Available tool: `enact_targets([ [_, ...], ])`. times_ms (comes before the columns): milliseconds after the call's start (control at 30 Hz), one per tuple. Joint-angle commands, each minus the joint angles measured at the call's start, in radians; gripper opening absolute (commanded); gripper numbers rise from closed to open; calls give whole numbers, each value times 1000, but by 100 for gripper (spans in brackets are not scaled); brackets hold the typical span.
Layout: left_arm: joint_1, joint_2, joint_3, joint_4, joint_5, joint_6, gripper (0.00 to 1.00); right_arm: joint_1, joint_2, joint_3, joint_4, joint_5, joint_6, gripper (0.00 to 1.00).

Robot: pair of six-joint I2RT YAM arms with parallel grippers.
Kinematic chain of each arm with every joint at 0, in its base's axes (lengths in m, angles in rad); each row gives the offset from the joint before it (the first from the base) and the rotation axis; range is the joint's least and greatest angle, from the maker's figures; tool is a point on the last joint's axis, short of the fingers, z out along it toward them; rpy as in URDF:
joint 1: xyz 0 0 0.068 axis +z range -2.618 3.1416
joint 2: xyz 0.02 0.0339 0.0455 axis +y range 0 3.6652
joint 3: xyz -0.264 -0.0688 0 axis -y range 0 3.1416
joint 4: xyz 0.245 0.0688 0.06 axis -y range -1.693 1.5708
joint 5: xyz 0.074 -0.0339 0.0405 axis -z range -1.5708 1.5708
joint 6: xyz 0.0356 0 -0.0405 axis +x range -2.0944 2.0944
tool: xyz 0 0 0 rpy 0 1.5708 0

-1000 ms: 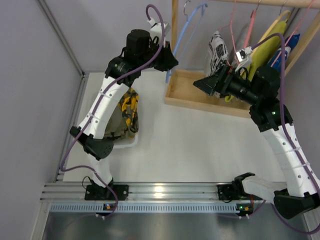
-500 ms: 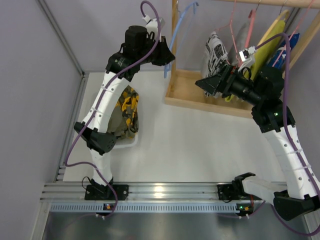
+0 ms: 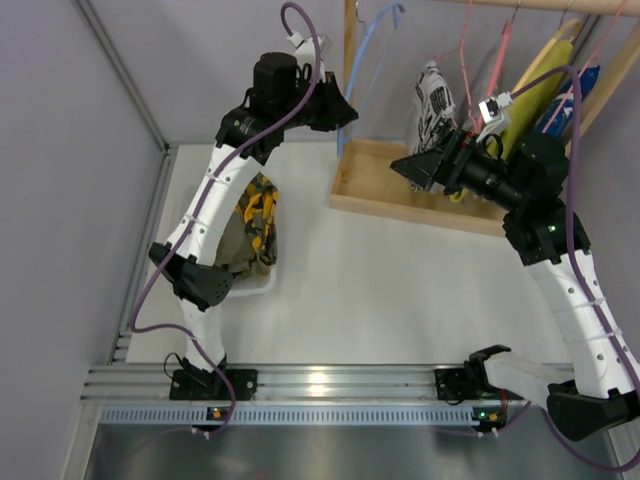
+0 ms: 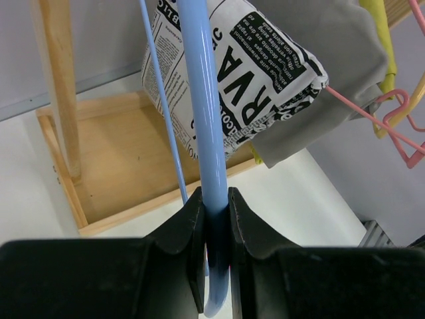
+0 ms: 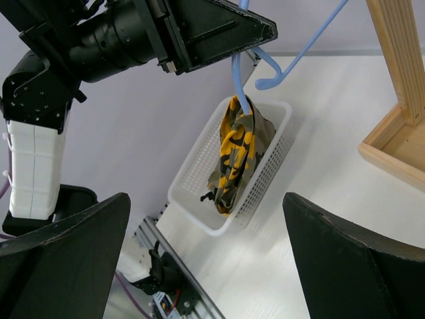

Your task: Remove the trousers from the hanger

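The trousers (image 3: 255,222) lie crumpled in a white basket (image 3: 262,285) at the left, off the hanger; they also show in the right wrist view (image 5: 236,156). The bare light blue hanger (image 3: 366,50) is held in the air beside the wooden post of the rack. My left gripper (image 3: 338,108) is shut on the hanger's blue rod (image 4: 202,100), which is pinched between the fingers (image 4: 192,226). My right gripper (image 3: 410,168) is open and empty in front of the rack, and faces the left gripper (image 5: 246,30) and the hanger (image 5: 299,50).
A wooden rack with a tray base (image 3: 400,195) and upright post (image 3: 349,60) stands at the back right. On it hang pink hangers (image 3: 497,60), a black-and-white printed garment (image 3: 435,100) and a lime-green garment (image 3: 535,95). A wall closes the left side.
My left gripper still holds the blue hanger and has moved only slightly. My right gripper has shifted slightly and stays open.
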Motion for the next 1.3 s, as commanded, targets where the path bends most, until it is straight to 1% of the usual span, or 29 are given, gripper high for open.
enact_targets([
  [0,-19,-102,-38,226,25,-34,0,-12,-24,9,59,-10,-5,99],
  [167,-31,-145,-95,223,13,-66,0,-12,-24,-5,67,-14,2,99],
  [200,-29,-158,-122,224,19,-74,0,-14,-26,-6,68,-17,-1,99],
  [267,-31,-161,-129,226,30,-71,0,-15,-24,-6,68,-17,1,99],
  [300,-29,-156,-114,229,34,-66,0,-17,-27,-6,70,-19,-1,99],
  [367,-29,-146,-86,240,92,-60,0,-17,-26,-9,70,-22,-2,99],
  [467,-28,-89,-22,259,145,-91,0,-20,-21,-9,70,-26,1,99],
  [567,-8,-37,9,302,209,-175,0,-20,-21,-9,72,-29,1,100],
  [700,7,35,64,324,275,-220,0,-25,-26,-9,62,-31,-8,99],
  [867,33,95,77,436,323,-307,0,-35,-30,-17,55,-34,-14,99],
  [1267,58,164,101,534,288,-413,0,-43,-26,-23,53,-37,-7,99],
])
